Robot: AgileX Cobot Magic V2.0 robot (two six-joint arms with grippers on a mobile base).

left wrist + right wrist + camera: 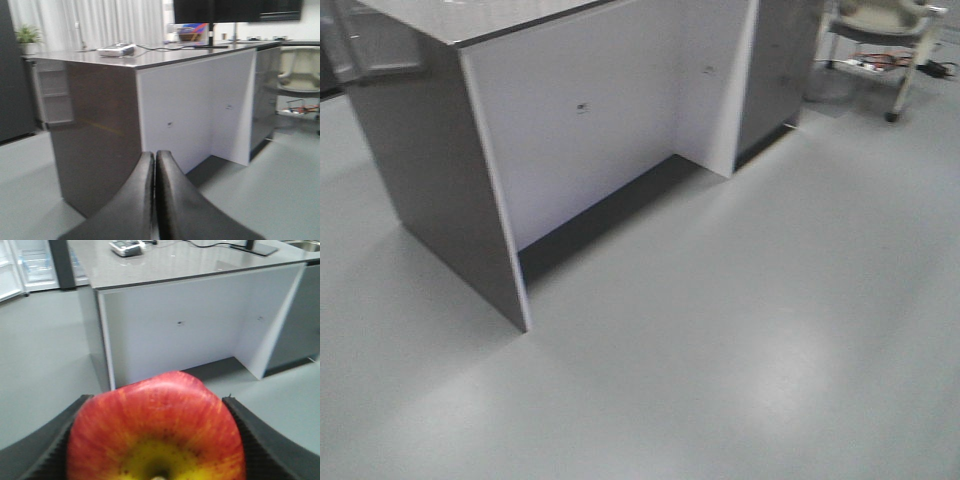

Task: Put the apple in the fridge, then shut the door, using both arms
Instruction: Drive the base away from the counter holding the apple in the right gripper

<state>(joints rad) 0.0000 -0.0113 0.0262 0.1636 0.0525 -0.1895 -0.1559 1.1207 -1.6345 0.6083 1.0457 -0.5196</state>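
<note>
The right gripper (155,445) clamps the apple (160,405) between its two ribbed black fingers (47,450) — stem end toward the camera, yellow patch low, red above. Straight ahead of it, across grey floor (45,355), stands the counter (175,325), with its white front panel facing the gripper and a small grey device (127,247) on its top. Far ahead and to this gripper's left, past the counter's corner, the fridge (35,265) is open, white shelves showing. The left gripper (155,167) is closed on nothing — its dark fingers (130,200) press together along their length and point at the counter's near corner. A potted plant (27,37) sits far off to its left.
</note>
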